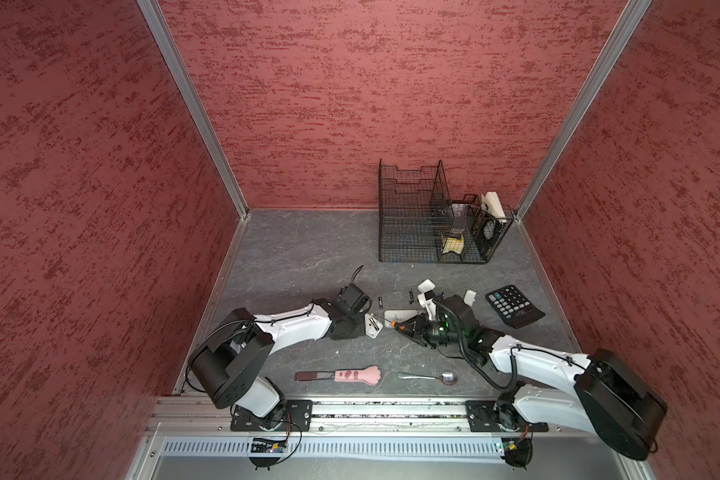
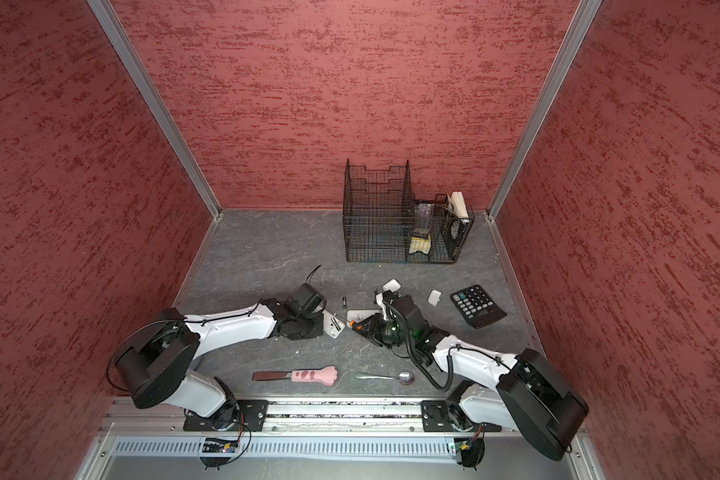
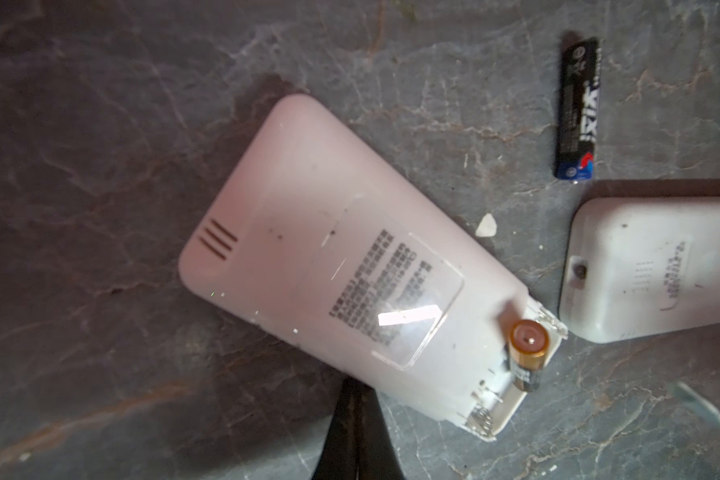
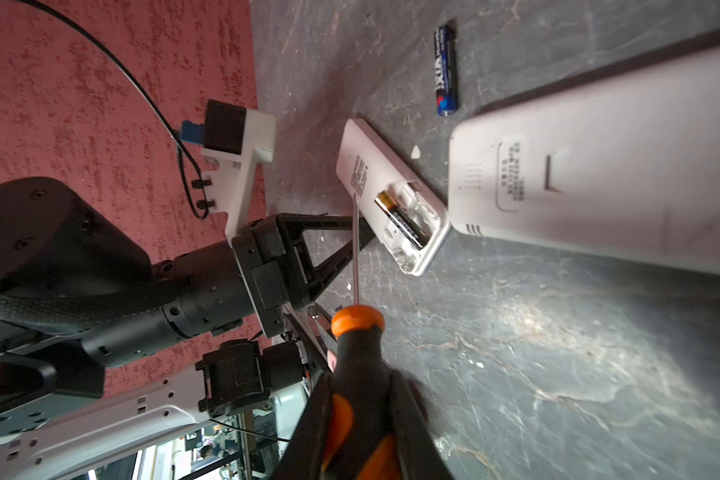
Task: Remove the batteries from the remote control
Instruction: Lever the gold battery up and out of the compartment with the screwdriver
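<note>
A small white remote control (image 3: 329, 270) lies back-up on the table with its compartment open. One gold-capped battery (image 3: 526, 353) still sits in it, also clear in the right wrist view (image 4: 400, 222). A loose dark battery (image 3: 577, 108) lies on the table just beyond. My left gripper (image 3: 356, 386) is shut, with its tips pressed against the remote's long edge. My right gripper (image 4: 358, 382) is shut on an orange-and-black screwdriver (image 4: 356, 332). The tip of its shaft is in the air, short of the remote's compartment end. Both top views show the two grippers (image 1: 362, 328) (image 1: 404, 326) meeting mid-table.
A second, larger white remote (image 4: 599, 166) lies right beside the small one. Loose white covers (image 1: 427, 286) and a black calculator (image 1: 514, 306) sit to the right. A wire rack (image 1: 433, 216) stands at the back. A pink paw spatula (image 1: 341, 375) and a spoon (image 1: 429, 377) lie near the front.
</note>
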Action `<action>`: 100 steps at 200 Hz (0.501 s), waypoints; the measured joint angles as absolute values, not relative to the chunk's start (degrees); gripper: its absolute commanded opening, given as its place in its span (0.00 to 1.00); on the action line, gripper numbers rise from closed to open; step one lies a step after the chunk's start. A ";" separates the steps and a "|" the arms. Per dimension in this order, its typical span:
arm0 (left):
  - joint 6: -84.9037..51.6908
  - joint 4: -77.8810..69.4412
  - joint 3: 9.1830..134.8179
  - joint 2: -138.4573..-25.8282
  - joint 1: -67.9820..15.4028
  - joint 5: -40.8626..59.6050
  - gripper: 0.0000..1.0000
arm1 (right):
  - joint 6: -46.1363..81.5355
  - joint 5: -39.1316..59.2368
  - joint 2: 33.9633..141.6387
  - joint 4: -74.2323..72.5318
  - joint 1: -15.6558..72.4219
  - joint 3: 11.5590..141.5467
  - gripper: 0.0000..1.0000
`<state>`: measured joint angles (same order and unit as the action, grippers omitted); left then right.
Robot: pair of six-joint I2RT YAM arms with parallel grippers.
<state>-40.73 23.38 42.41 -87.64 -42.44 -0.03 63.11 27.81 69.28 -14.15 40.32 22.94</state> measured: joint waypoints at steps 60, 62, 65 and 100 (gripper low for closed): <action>-41.25 23.49 42.44 -87.53 -42.44 -0.01 0.00 | 57.47 26.35 66.24 -0.89 41.23 26.96 0.00; -41.30 23.49 42.44 -87.53 -42.44 -0.01 0.00 | 57.36 26.33 66.35 -0.67 41.32 26.96 0.00; -41.34 23.49 42.44 -87.50 -42.44 -0.01 0.00 | 57.21 26.26 66.48 -0.34 41.54 26.98 0.00; -41.76 25.50 42.06 -85.49 -42.44 0.03 0.00 | 55.83 24.77 69.36 3.09 44.53 29.04 0.00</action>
